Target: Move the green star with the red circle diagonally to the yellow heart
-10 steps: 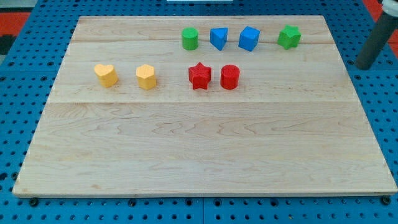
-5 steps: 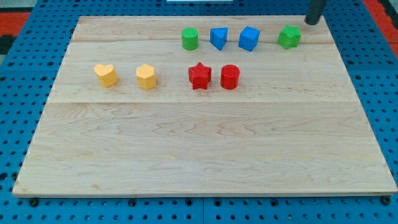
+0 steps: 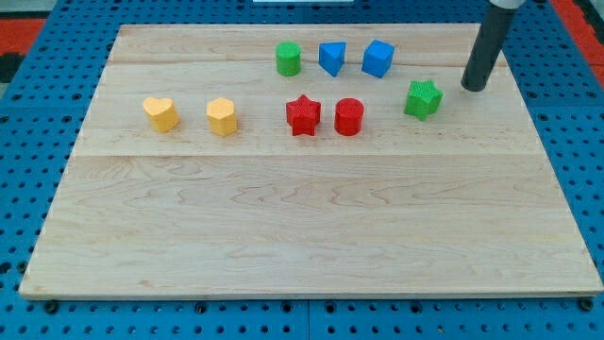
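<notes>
- On a pale wooden board (image 3: pixel 302 236), my tip (image 3: pixel 472 88) rests just up and to the view's right of the green star (image 3: pixel 424 98), apart from it by a narrow gap; a bare rod, it grips nothing
- The green star lies at the view's right of the middle row, near the red circle (image 3: pixel 349 116), which sits beside the red star (image 3: pixel 303 114)
- The yellow heart (image 3: pixel 161 112) waits well apart at the view's left, with a second yellow block (image 3: pixel 222 116), its shape hard to make out, between it and the reds
- Judged from the layout, the step in hand is driving the green star leftward and down toward the red circle
- The next move appears to call for a push from the star's upper right, then keeping star and circle together while steering clear of the red star
- Along the view's top stand a green cylinder (image 3: pixel 289 59) and two blue blocks (image 3: pixel 332 58) (image 3: pixel 377 58)
</notes>
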